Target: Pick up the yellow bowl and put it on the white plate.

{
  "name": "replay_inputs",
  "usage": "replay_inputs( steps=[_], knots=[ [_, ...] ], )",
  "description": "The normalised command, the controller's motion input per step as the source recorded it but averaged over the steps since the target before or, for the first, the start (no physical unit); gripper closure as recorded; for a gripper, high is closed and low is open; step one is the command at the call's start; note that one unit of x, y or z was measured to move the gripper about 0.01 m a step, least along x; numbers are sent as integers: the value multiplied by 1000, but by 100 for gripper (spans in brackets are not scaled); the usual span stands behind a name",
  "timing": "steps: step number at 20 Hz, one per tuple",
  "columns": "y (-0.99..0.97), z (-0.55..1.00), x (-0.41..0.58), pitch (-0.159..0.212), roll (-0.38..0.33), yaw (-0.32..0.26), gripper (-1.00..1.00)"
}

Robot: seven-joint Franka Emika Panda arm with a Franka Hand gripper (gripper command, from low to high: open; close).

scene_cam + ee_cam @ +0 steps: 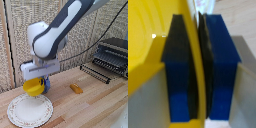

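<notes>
The yellow bowl (33, 88) hangs in the air, well above the white plate (30, 110) at the exterior view's left. My gripper (40, 80), a white block with blue-tipped fingers, is shut on the bowl's rim. In the wrist view the two blue fingers (180, 70) clamp the thin yellow wall (198, 75) between them, and the bowl's yellow inside (145, 45) fills one side.
A small flat orange-yellow oblong piece (76, 88) lies on the wooden table (95, 105) near the middle. A dark metal rack-like appliance (111, 59) stands at the back on the exterior view's right. A ribbed wall is behind.
</notes>
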Motion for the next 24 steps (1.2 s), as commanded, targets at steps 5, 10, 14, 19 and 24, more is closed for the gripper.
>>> replay_inputs(
  steps=[5, 10, 14, 19, 24],
  knots=[
    [197, -487, 122, -11, 2, 142, 100],
    [15, -408, 271, -19, -23, 141, 100],
    [0, -291, 361, -36, -5, 158, 100],
    [-24, -66, 403, -28, 22, 133, -100],
    [-95, 431, 170, 21, 32, 43, -100]
  ],
)
